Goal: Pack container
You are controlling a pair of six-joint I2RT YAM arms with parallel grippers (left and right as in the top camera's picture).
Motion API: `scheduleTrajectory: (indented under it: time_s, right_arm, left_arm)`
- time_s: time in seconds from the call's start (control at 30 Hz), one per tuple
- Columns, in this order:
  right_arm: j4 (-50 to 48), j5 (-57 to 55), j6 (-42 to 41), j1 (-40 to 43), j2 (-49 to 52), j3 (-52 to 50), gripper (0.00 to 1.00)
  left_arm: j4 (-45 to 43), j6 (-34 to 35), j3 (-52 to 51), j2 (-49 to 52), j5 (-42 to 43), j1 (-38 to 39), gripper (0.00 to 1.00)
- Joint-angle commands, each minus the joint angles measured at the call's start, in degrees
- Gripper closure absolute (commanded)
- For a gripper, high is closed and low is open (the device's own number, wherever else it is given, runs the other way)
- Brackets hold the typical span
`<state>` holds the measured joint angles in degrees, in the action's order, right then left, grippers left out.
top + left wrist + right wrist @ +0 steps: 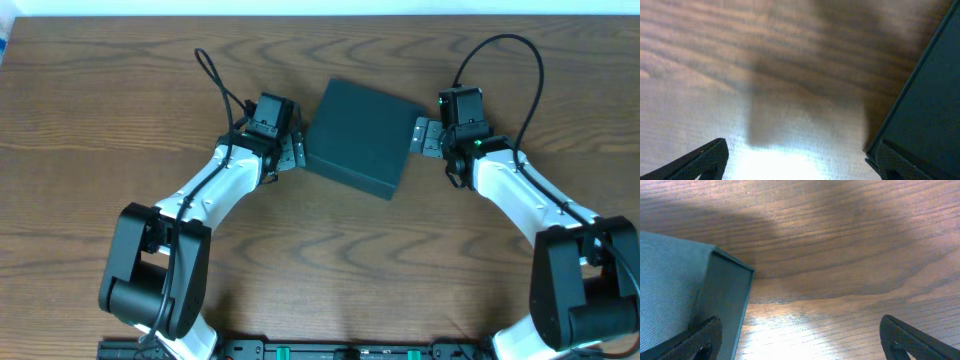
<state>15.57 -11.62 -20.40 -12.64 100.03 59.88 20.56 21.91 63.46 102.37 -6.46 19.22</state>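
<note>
Spread wide, both pairs of fingers, gripping nothing: left gripper (pixel 297 152) just beside the container (pixel 362 137) on its left edge, right gripper (pixel 424 136) just beside its right edge. Container lying closed, turned a little askew, on the wooden table (pixel 320 270). Nothing to pack visible around the container (inside hidden), so progress impossible to judge. No brand, label or writing readable anywhere.

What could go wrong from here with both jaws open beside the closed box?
1. The container sits skewed between the left gripper and right gripper; a push from either may spin or slide it on the table.
2. Its lid looks closed and no items are visible, so packing cannot start yet.
</note>
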Motion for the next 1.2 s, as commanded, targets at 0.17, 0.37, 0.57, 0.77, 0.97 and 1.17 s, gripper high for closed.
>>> scheduleTrajectory:
  time_s: [0.17,0.37,0.57,0.77,0.97,1.17]
  right_arm:
    - [0.04,-1.05,-0.33,0.35,0.42,0.07,0.01]
    - [-0.52,-1.07,-0.33,0.35,0.42,0.04,0.01]
    - [-0.42,-1.07,-0.33,0.35,0.42,0.04,0.01]
    - [-0.42,-1.05,-0.33,0.35,0.42,0.04,0.01]
    - [-0.37,-1.05,-0.35,0.35,0.42,0.04,0.01]
    - [-0.42,-1.05,-0.35,0.35,0.42,0.04,0.01]
  left_arm:
    - [-4.55,-1.05,0.46,-1.44,3.58,-0.04,0.04]
    - [-4.79,-1.36,0.46,-1.44,2.19,0.2,0.04]
    - [-4.83,-1.33,0.46,-1.44,-8.37,-0.37,0.05]
    - [-10.73,-3.41,0.46,-1.42,-4.74,-0.5,0.05]
    - [-11.04,-1.95,0.46,-1.36,0.11,-0.5,0.05]
    - [-9.01,-1.05,0.46,-1.31,4.7,-0.5,0.04]
